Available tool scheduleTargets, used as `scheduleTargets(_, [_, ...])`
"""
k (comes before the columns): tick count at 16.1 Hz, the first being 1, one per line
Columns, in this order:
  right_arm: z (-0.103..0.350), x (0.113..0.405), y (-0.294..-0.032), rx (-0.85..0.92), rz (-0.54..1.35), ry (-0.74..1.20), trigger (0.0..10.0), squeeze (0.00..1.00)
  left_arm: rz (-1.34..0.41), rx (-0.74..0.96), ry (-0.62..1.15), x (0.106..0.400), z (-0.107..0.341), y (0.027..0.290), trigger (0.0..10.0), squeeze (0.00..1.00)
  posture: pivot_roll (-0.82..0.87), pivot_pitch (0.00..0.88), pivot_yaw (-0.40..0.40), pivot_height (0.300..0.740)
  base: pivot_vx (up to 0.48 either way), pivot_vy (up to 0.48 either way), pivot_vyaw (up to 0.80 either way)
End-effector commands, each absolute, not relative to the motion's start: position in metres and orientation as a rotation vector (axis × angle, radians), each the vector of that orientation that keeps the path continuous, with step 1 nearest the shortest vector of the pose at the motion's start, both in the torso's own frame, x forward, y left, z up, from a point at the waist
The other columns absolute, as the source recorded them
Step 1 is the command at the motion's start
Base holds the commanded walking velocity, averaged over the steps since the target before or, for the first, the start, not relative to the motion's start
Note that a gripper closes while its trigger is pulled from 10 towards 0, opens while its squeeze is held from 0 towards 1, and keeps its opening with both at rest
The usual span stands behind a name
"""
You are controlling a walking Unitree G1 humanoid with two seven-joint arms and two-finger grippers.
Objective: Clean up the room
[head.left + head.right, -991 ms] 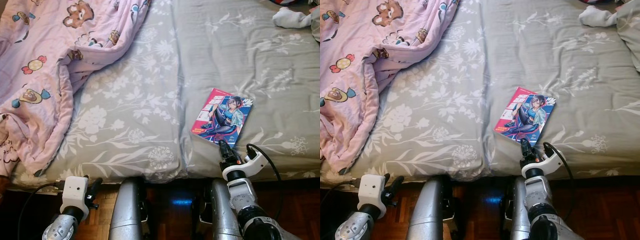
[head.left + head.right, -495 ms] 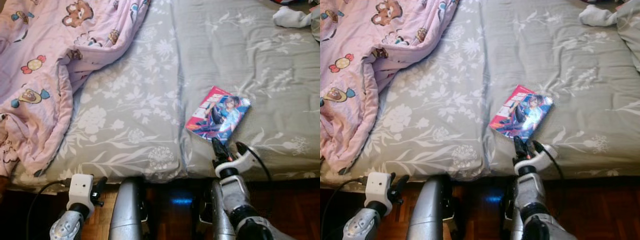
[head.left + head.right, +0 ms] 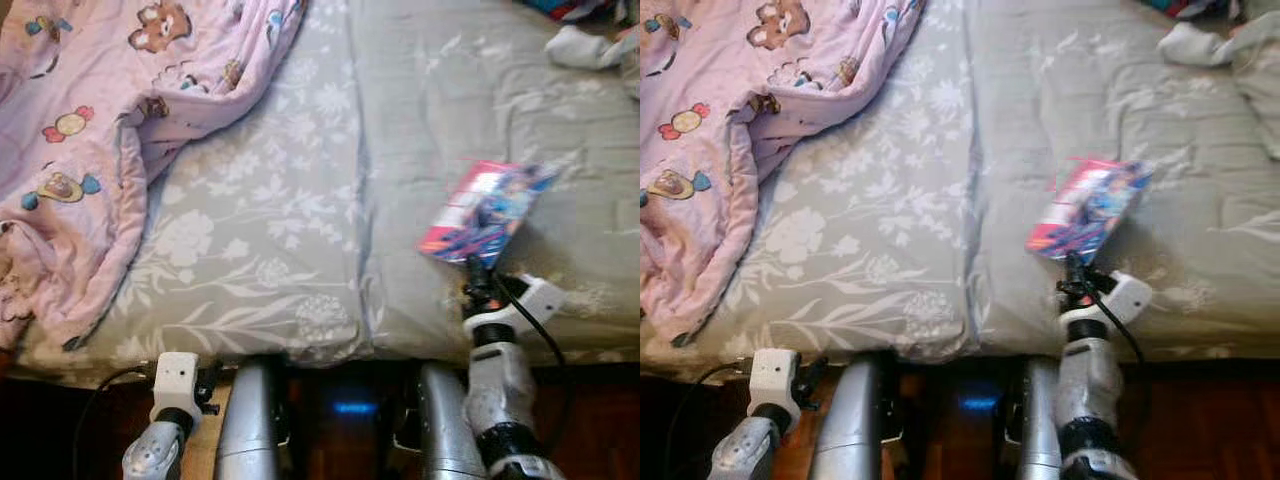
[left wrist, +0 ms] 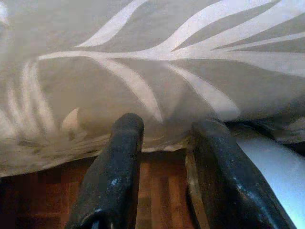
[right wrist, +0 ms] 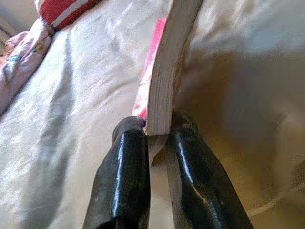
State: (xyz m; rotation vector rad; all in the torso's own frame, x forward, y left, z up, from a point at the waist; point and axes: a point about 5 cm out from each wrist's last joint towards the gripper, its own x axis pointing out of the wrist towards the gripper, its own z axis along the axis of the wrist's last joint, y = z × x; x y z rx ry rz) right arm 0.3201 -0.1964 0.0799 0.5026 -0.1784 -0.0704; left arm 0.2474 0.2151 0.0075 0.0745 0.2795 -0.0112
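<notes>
Change: the book (image 3: 486,209) has gone from flat on the bed (image 3: 300,230) to tilted up, lifted by its near edge.
Right gripper (image 5: 157,136): fingers clamped on the book's near corner, at the bed's near right.
Left gripper (image 4: 167,143): low at the bed's near left edge, fingers slightly apart, holding nothing.
Blanket (image 3: 80,150): pink, heaped far left.
Sock (image 3: 580,48): white, far right.
</notes>
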Motion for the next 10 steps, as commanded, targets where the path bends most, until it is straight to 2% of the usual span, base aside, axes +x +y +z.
scheduleTargets(1, [0.084, 0.318, -0.196, 0.453, -0.063, -0.203, 10.0, 0.00, 0.009, 0.080, 0.334, 0.236, -0.005, 0.219, 10.0, 0.00, 0.17, 0.238, 0.046, 0.575, 0.000, 0.000, 0.00])
scheduleTargets(3, [0.082, 0.315, -0.200, 0.387, -0.085, -0.181, 10.0, 0.00, 0.017, 0.070, 0.349, 0.238, -0.010, 0.217, 10.0, 0.00, 0.15, 0.210, 0.027, 0.584, 0.000, 0.000, 0.00])
scheduleTargets(6, [0.067, 0.309, -0.194, 0.249, -0.067, -0.067, 10.0, 0.00, 0.037, 0.055, 0.394, 0.238, -0.020, 0.215, 10.0, 0.00, 0.13, 0.173, 0.013, 0.623, 0.000, 0.000, 0.00])
scheduleTargets(10, [0.061, 0.307, -0.192, 0.220, -0.073, -0.029, 10.0, 0.00, 0.051, 0.051, 0.445, 0.236, -0.028, 0.216, 10.0, 0.00, 0.12, 0.149, 0.008, 0.667, 0.000, 0.000, 0.00])
